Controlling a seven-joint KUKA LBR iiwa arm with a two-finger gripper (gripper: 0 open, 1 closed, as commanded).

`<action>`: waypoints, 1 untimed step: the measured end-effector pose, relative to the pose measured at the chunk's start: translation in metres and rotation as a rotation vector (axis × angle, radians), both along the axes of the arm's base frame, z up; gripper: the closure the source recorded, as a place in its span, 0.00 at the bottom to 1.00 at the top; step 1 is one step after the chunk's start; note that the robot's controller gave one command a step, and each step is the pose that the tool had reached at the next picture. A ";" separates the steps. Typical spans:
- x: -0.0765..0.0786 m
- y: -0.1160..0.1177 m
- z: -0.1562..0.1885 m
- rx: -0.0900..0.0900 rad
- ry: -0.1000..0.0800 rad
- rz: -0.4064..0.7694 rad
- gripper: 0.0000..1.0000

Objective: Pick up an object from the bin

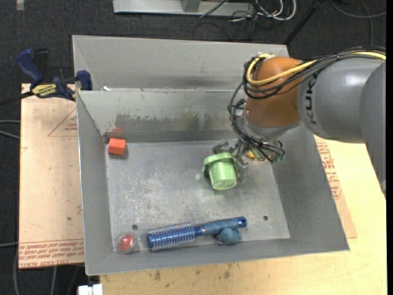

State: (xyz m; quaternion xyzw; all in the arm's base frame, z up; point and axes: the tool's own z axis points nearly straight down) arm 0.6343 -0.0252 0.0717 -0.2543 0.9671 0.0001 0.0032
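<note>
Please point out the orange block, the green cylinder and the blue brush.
orange block point(116, 147), camera view, top face.
green cylinder point(222, 176), camera view, round end.
blue brush point(171, 236), camera view, bristle head.

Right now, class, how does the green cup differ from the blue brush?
Colour: the cup is pale green, the brush blue. Shape: the cup is short and round, the brush long and thin. Place: the cup sits in the middle of the bin beside the gripper; the brush lies along the near wall, far from it. Both are inside the bin.
</note>
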 end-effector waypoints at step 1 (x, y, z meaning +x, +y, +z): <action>0.002 0.018 0.149 -0.001 -0.007 -0.023 1.00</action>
